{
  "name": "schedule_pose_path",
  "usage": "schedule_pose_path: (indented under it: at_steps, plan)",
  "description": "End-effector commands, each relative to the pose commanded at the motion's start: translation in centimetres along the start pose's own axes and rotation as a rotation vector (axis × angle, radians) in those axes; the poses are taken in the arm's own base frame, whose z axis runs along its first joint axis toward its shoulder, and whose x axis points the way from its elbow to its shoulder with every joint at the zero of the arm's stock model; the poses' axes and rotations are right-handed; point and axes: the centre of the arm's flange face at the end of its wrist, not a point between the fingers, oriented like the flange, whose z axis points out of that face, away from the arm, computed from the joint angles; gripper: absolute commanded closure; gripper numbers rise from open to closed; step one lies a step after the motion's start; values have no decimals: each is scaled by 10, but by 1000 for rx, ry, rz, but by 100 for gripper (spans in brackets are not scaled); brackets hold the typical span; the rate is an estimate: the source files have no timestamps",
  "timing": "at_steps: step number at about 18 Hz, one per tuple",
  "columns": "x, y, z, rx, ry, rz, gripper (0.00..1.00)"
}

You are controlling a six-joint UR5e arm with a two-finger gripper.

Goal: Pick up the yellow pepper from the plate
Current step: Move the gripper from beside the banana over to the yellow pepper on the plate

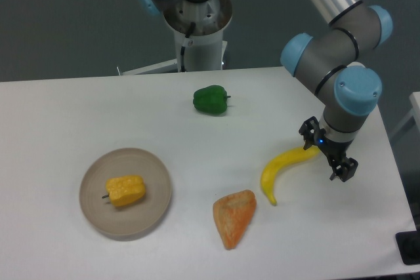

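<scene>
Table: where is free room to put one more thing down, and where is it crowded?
Free: the table's far left, between plate and green pepper; also the near left corner. Crowded: the near right, where banana, orange wedge and gripper sit close. The yellow pepper fills the plate's middle.

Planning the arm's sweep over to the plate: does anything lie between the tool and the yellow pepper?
Yes. The banana lies right beside the tool, on its plate side, and the orange wedge sits further along, near the straight line to the yellow pepper on the plate. Both are low. The green pepper is off that line.
</scene>
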Motion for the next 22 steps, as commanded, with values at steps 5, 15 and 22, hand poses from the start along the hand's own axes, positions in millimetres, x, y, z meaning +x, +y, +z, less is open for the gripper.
schedule_pose_path:
  at_steps: [5, 15, 22]
  plan:
    - [-8, -2, -8, 7, -20, -4, 0]
    - [51, -180, -51, 119, -45, -106, 0]
    - [136, -321, -32, 126, 16, -26, 0]
